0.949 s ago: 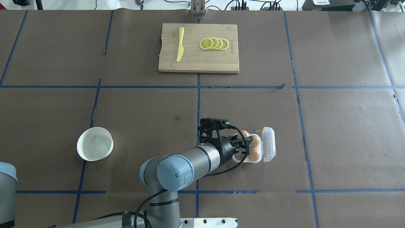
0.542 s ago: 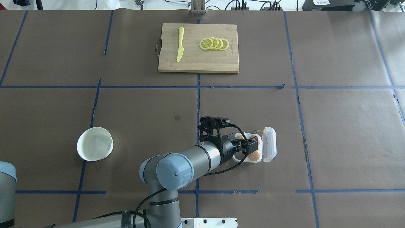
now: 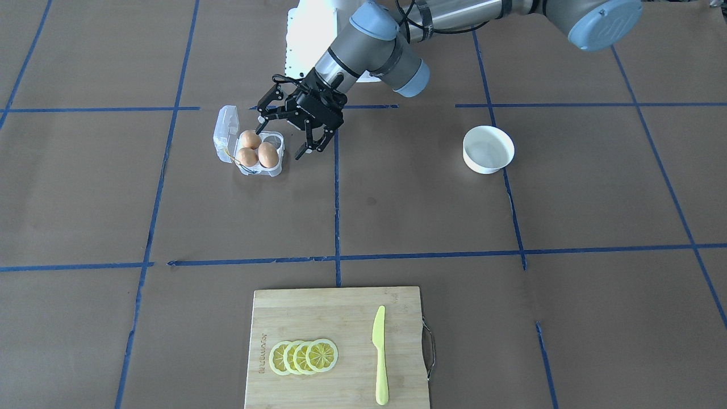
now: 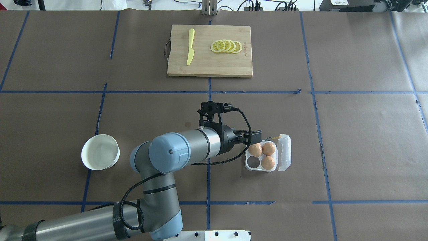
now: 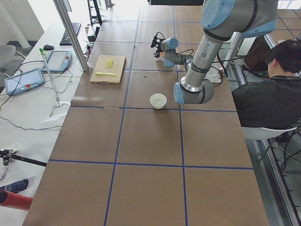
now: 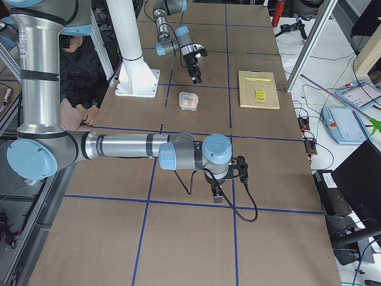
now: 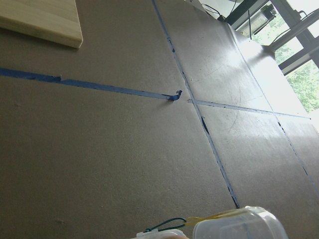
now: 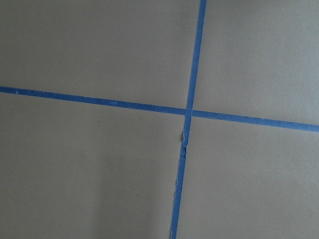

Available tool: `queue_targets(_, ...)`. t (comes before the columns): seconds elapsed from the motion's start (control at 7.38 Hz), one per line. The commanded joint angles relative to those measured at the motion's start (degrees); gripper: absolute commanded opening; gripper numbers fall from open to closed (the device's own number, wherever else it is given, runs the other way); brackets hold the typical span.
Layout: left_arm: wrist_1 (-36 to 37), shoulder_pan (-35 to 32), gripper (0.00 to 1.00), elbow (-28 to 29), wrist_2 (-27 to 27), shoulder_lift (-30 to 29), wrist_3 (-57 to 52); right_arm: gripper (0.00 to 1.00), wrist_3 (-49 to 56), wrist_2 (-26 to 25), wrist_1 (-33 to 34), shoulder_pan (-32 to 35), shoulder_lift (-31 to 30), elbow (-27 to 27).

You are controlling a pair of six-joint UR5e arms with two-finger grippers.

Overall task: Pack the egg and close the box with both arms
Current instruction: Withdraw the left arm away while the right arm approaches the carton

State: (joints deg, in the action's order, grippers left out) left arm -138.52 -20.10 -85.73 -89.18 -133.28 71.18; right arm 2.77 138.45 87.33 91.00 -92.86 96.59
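Brown-papered bench (image 4: 334,134): my left gripper (image 3: 287,135) hangs open and empty just beside the open box (image 4: 284,152) holding 3 eggs (image 4: 268,149). I cannot tell whether the right gripper (image 6: 218,193) is open.

Table (image 4: 367,150): covered in brown paper, gridded with blue tape (image 4: 150,91).
Windows (image 7: 305,82): showed greenery outside.
Side table (image 5: 26,108): white, strewn with cables.
Light: glared off paper.

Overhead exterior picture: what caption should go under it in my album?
Left arm's tool hovers beside the open box: three eggs in, one cup empty.
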Motion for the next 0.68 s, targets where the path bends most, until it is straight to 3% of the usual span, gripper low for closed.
queue_targets(0.0, 15.7, -6.2, 1.0, -9.5, -9.7, 2.7, -0.5, 1.0, -9.2, 0.2, -0.3, -4.8, 0.0, 6.0)
queue_targets(0.27, 18.5, -10.8, 1.0, -18.9, -10.4, 9.4, -0.8, 1.0, -21.4, -0.4, -0.4, -14.1, 0.0, 13.7)
queue_targets(0.41, 22.6, -15.3, 1.0, -21.1, -14.5, 11.2, -2.2, 1.0, -26.4, -0.2, -4.1, -16.8, 0.0, 14.1)
queue_targets(0.54, 25.6, -19.6, 1.0, -25.0, -17.3, 11.8, -3.6, 1.0, -38.9, -0.3, -13.2, -21.1, -0.6, 14.1)
